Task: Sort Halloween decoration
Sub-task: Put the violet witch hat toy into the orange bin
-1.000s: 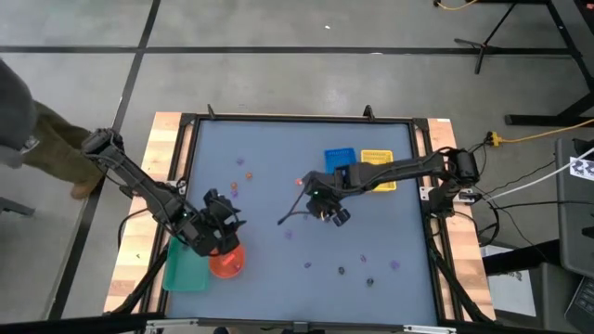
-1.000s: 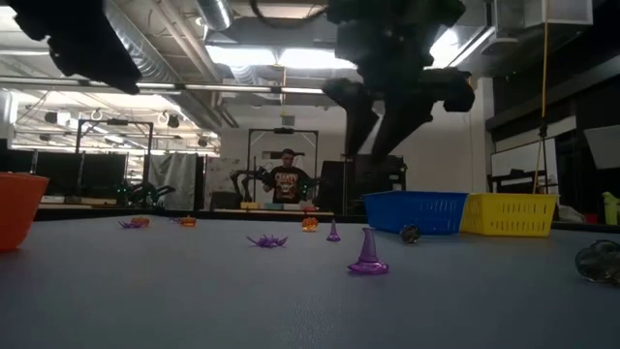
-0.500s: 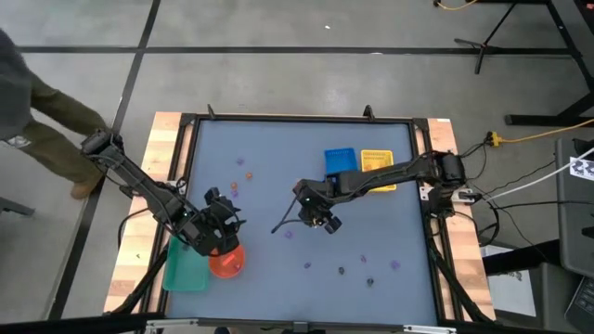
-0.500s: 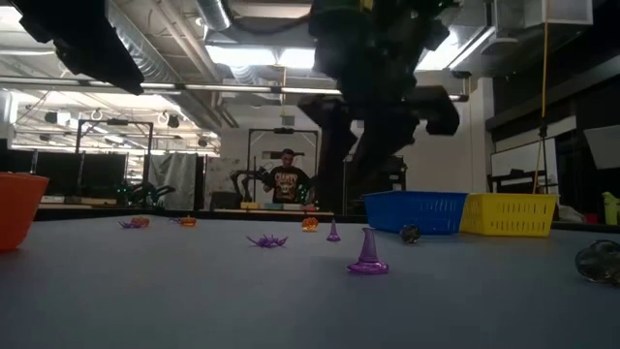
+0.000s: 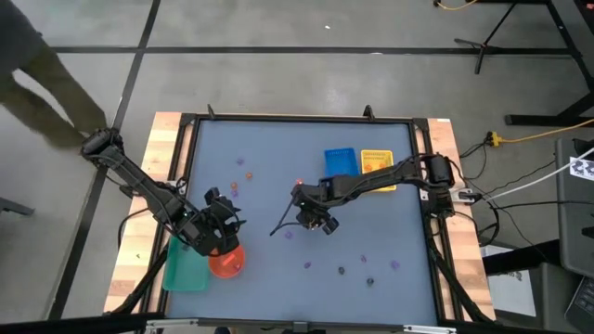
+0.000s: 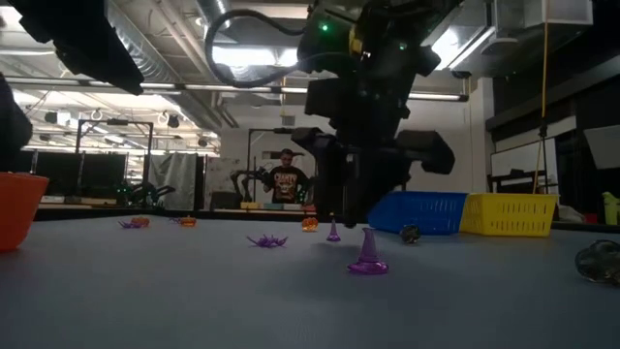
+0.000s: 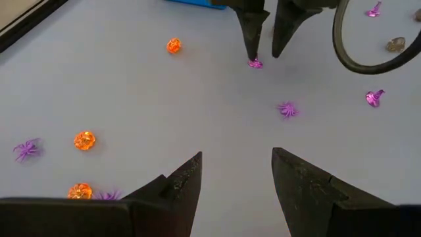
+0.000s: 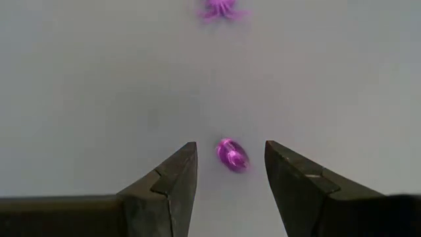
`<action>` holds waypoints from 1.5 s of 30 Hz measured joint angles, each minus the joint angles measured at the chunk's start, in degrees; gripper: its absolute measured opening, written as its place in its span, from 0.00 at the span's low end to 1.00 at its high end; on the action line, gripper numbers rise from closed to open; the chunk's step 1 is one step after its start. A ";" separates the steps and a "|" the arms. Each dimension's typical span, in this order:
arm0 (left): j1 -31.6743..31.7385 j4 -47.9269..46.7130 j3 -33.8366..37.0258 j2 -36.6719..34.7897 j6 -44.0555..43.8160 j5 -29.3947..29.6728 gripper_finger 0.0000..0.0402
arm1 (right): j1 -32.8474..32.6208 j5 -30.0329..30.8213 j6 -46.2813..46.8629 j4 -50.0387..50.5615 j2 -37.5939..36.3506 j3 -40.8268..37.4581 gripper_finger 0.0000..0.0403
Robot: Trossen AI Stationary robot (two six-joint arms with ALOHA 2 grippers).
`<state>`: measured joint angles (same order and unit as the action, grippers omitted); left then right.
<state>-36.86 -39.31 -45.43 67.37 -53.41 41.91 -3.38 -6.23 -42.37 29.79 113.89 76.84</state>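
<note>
Where it lies, purple decoration piece looks translucent, glossy.

No legible text, label or number in any view. A white tag right of the desk possibly carries a black printed pattern; unreadable.
</note>
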 joint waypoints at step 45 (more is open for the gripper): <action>0.00 0.02 -0.02 0.02 -0.07 0.00 0.42 | 0.01 1.78 -1.58 0.06 2.36 0.02 0.17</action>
<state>-36.86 -39.29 -45.45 67.40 -53.47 41.91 -3.36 -4.45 -43.95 29.85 116.25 76.86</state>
